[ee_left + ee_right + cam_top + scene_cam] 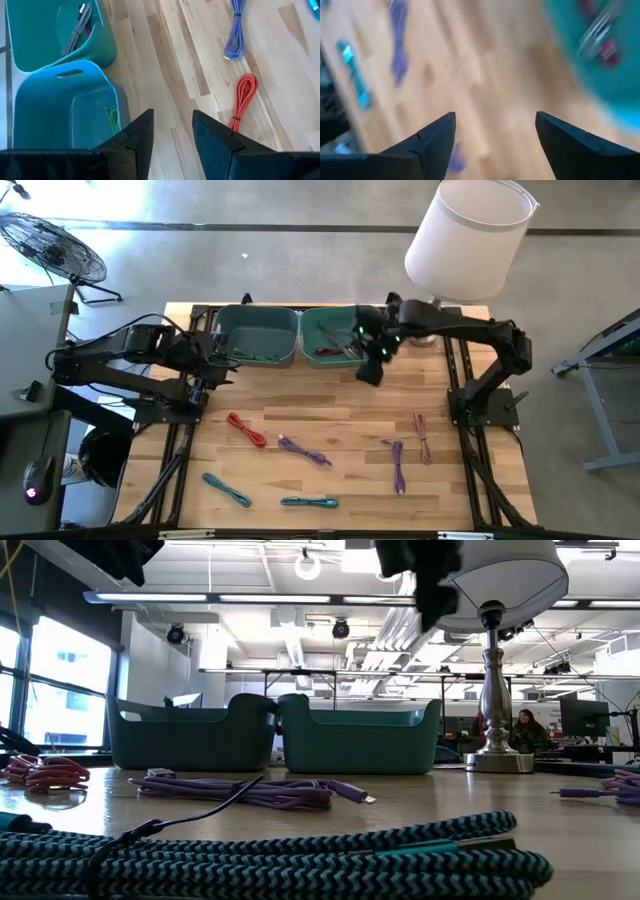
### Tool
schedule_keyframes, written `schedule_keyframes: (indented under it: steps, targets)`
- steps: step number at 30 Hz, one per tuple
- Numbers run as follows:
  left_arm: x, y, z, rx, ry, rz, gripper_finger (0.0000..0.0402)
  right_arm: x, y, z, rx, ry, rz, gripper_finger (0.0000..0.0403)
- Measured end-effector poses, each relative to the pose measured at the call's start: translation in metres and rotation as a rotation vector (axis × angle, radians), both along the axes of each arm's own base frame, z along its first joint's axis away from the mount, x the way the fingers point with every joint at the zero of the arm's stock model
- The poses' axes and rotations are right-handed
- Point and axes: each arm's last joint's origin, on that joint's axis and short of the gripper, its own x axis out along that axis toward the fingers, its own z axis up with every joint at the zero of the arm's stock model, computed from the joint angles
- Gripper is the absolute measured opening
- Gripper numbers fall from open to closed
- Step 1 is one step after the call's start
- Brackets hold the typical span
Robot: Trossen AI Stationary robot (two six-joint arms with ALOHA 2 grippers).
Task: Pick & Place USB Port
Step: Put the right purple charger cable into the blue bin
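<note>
Right gripper [375,360] hangs at the front rim of the right teal bin [312,340], fingers spread, nothing held. Left gripper [222,361], also released, waits by the left teal bin [222,340]. Nearest loose USB cable is the purple one [400,466], well in front of the right bin. Judgement: descend centred over its bundled middle, then close.

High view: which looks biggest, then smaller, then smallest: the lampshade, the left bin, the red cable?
1. Lampshade, though it stands taller, nearer the overhead camera, so it may look extra big.
2. Left bin.
3. Red cable, clearly the smallest.
</note>
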Motion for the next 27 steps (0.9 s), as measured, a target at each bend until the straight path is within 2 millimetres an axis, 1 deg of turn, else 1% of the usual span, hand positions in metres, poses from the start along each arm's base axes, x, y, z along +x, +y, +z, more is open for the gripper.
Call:
schedule_keyframes:
  steps: [2,5,8,12,15,19,23,25,27]
  targets:
    - [-0.001,0.0,0.0,0.0,0.008,-0.001,0.013,-0.006,0.022,0.003,0.058,0.062,-0.017,0.0267]
    - [-0.001,0.0,-0.001,0.0,0.011,0.0,0.013,-0.01,0.055,0.005,0.108,0.138,-0.121,0.0267]
    - [-0.001,0.0,-0.001,-0.013,0.008,0.016,0.013,-0.011,0.087,0.005,0.119,0.185,-0.268,0.0267]
    - [-0.001,0.0,-0.001,-0.045,0.003,0.058,0.013,-0.012,0.125,0.0,0.069,0.195,-0.453,0.0267]
    - [-0.001,0.0,0.0,-0.06,0.001,0.079,0.013,-0.012,0.151,-0.007,0.02,0.183,-0.604,0.0268]
    - [-0.001,0.0,0.0,-0.064,-0.001,0.088,0.013,-0.016,0.184,-0.021,-0.044,0.192,-0.693,0.0268]
    - [-0.001,0.0,0.0,-0.063,0.0,0.088,0.013,-0.019,0.21,-0.042,-0.077,0.319,-0.729,0.0268]
    - [-0.001,0.0,0.0,-0.061,0.0,0.086,0.013,-0.02,0.221,-0.053,-0.082,0.393,-0.736,0.0268]
    - [-0.001,0.0,0.0,-0.058,0.0,0.083,0.013,-0.018,0.231,-0.063,-0.088,0.431,-0.75,0.0268]
